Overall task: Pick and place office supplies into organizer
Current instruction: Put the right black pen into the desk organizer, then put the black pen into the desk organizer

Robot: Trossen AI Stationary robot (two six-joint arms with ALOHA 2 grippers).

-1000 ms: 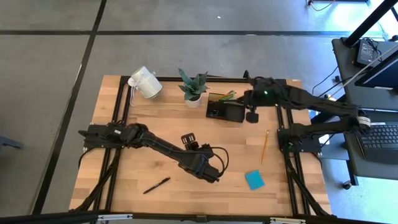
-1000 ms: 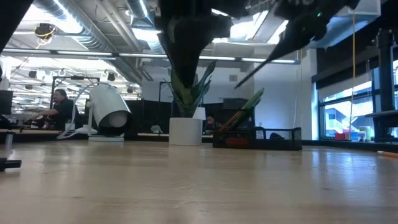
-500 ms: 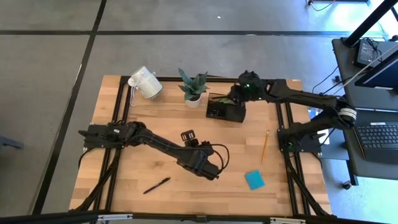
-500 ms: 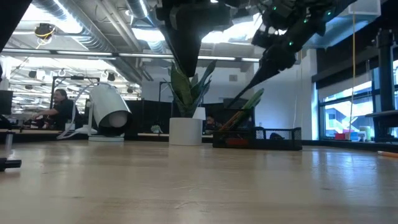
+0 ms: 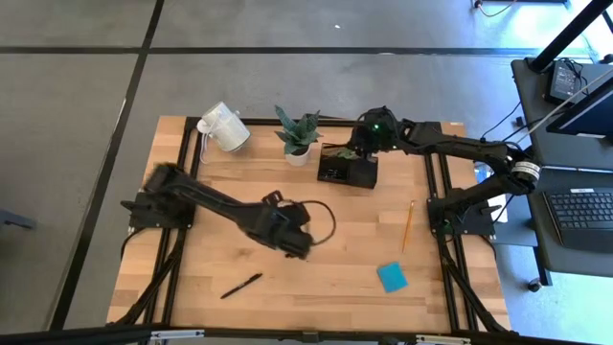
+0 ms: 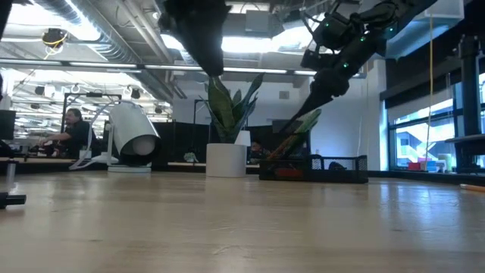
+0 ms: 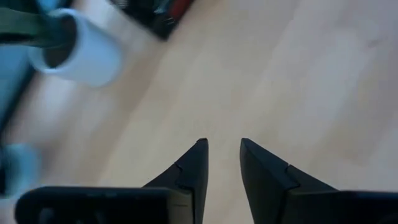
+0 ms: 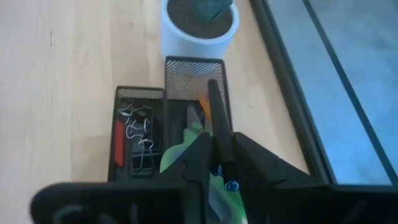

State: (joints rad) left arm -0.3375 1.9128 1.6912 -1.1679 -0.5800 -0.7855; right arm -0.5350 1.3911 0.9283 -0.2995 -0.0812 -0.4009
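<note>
Nearest the front edge of the wooden surface [image 5: 239, 192], a black pen [image 5: 240, 286] and a blue sticky-note pad [image 5: 391, 277] wait uncollected, with an orange pencil [image 5: 408, 225] lying further back on the right. At mid-table the left gripper [image 7: 222, 163] hovers over bare wood, its fingers narrowly parted and holding nothing. At the far side, the right gripper [image 8: 219, 154] is clamped on a second black pen [image 8: 217, 118], poised over the tall mesh compartment of the organizer [image 5: 347, 171], beside the potted plant [image 5: 299, 134] and the white lamp [image 5: 223, 126]. Released while tilted, the pen could strike the compartment's rim or the green-handled scissors [image 8: 186, 152] already inside and tumble out.
</note>
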